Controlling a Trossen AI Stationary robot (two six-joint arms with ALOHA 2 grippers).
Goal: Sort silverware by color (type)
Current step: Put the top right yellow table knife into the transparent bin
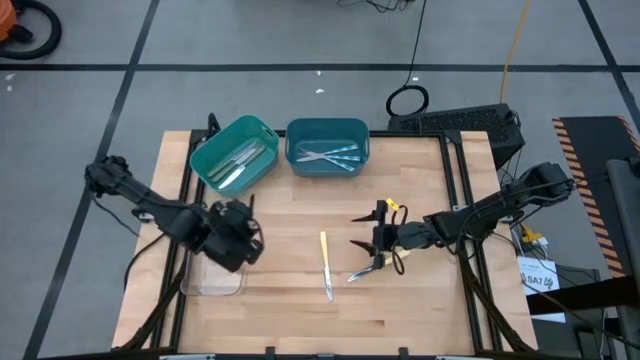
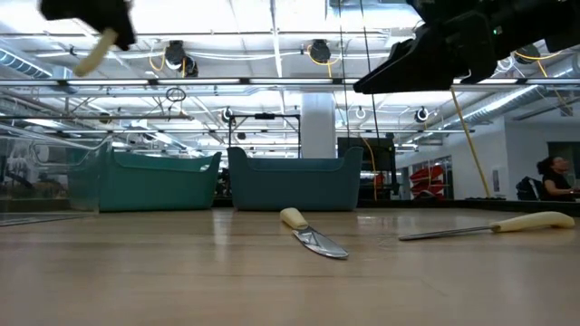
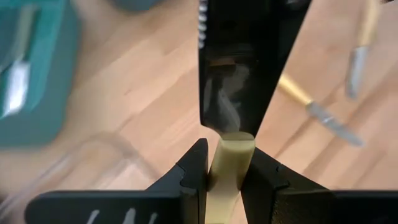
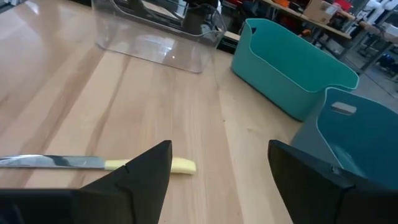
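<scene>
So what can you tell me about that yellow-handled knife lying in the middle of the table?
The yellow-handled knife is slim, with a pale yellow, plastic-looking handle and a shiny silver blade. It lies flat on the wooden table, near the middle, handle toward the teal bins and blade pointing the other way. Nothing touches it but the tabletop. The right gripper, open, hovers beside it without contact; another yellow-handled utensil lies close by, apart from it.

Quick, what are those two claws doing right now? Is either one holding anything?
Left gripper: shut on a yellow-handled utensil, above the clear tray.
Right gripper: open, empty, above the table near another yellow-handled piece.
</scene>
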